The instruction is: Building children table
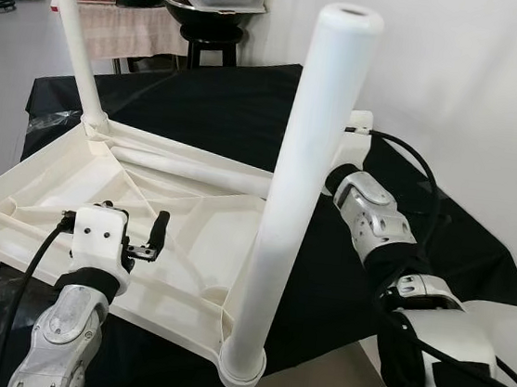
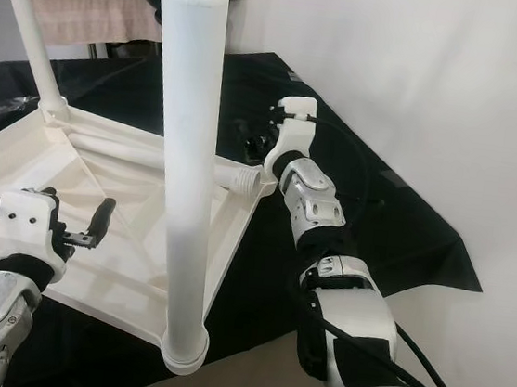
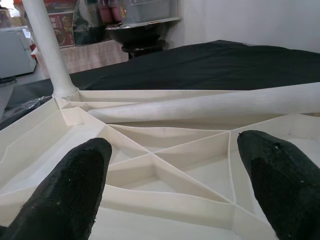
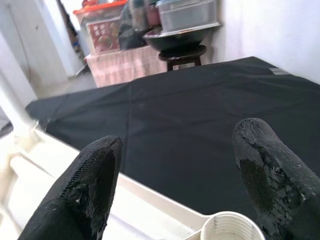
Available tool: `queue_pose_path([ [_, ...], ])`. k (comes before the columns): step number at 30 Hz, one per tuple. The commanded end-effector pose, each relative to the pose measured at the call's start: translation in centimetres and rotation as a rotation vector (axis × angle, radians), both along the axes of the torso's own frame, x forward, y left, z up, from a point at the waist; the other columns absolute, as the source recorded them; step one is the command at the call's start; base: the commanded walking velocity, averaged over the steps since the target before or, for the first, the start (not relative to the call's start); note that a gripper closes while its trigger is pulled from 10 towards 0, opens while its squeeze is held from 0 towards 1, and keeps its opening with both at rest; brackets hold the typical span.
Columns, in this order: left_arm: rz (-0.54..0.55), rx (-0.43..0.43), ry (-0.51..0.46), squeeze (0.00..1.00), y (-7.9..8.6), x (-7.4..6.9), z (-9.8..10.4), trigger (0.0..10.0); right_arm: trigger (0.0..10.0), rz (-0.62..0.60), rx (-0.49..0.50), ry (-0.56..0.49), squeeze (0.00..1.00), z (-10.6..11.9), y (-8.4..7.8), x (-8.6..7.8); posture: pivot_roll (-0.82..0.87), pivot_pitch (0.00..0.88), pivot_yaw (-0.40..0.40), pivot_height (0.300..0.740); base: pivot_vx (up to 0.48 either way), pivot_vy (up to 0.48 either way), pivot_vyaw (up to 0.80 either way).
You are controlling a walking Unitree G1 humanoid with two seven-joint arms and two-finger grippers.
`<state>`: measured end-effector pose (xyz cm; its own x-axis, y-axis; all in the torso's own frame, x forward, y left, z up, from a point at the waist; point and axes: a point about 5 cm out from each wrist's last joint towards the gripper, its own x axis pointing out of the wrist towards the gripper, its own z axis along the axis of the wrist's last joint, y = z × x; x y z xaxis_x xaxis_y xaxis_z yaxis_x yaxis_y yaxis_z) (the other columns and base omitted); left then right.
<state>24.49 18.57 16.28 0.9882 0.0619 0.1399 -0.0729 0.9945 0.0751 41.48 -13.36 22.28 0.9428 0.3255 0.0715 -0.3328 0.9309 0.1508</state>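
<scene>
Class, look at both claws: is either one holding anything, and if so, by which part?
Nothing is held. The left claw is open above the upturned tabletop; the right claw is open over the loose leg's threaded end.

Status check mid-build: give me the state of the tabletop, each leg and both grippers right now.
tabletop: upside down on the black cloth, ribbed underside up.
near leg: upright, seated in the near corner socket.
far leg: standing in the far corner socket, leaning slightly.
loose leg: lying flat across the underside, not fitted; threaded end by the right corner.
left gripper: open, over the ribs, holding nothing.
right gripper: open, above the loose leg's threaded end.
</scene>
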Motion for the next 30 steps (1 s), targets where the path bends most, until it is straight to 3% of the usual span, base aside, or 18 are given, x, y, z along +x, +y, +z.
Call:
queue_pose_path([
  [1, 0.007, 0.018, 0.007, 0.0, 0.3, -0.1, 0.1, 10.0, 10.0, 0.002, 0.024, -0.03, 0.0, 0.9, 0.0, 0.1, 0.03, 0.028, -0.05, 0.74, 0.0, 0.0, 0.0],
  [3, -0.006, 0.018, 0.014, 0.0, 0.2, -0.3, 0.0, 10.0, 10.0, 0.155, 0.048, -0.082, 0.0, 1.0, 1.1, -0.4, 0.03, 0.027, -0.042, 0.74, 0.0, -0.48, 0.0],
  [5, -0.01, 0.018, 0.016, 0.0, 0.2, -0.3, 0.0, 10.0, 10.0, 0.21, 0.046, -0.101, 0.0, 1.0, 1.6, -0.7, 0.03, 0.027, -0.041, 0.74, 0.0, -0.48, 0.0],
  [6, -0.012, 0.017, 0.017, 0.0, 0.1, -0.3, 0.0, 10.0, 10.0, 0.299, 0.012, -0.127, 0.0, 0.6, 2.2, -1.2, 0.03, 0.027, -0.041, 0.74, 0.0, -0.48, 0.0],
  [7, -0.012, 0.017, 0.017, 0.0, 0.1, -0.3, 0.0, 10.0, 10.0, 0.299, 0.012, -0.127, 0.0, 0.6, 2.2, -1.2, 0.03, 0.027, -0.041, 0.74, 0.0, -0.48, 0.0],
  [9, -0.011, 0.013, 0.019, 0.0, 0.0, -0.3, -0.1, 10.0, 10.0, 0.463, -0.068, -0.161, 0.0, -0.5, 3.1, -2.4, 0.02, 0.029, -0.036, 0.74, 0.0, -0.48, 0.28],
  [12, -0.011, 0.006, 0.026, 0.0, -0.2, -0.3, -0.3, 10.0, 10.0, 0.564, -0.111, -0.189, 0.0, -1.2, 3.5, -3.3, 0.02, 0.029, -0.033, 0.74, 0.0, -0.48, 0.72],
  [22, -0.015, -0.02, 0.029, 0.0, -0.8, -0.2, -0.5, 10.0, 10.0, 0.631, -0.141, -0.188, 0.0, -1.9, 3.5, -3.9, 0.02, 0.03, -0.032, 0.74, 0.0, -0.42, 0.8],
  [30, 0.018, -0.009, 0.038, 0.0, -0.5, -0.3, -0.9, 10.0, 10.0, 0.726, -0.19, -0.176, 0.0, -2.9, 3.9, -4.8, 0.01, 0.032, -0.03, 0.74, 0.0, 0.0, 0.8],
])
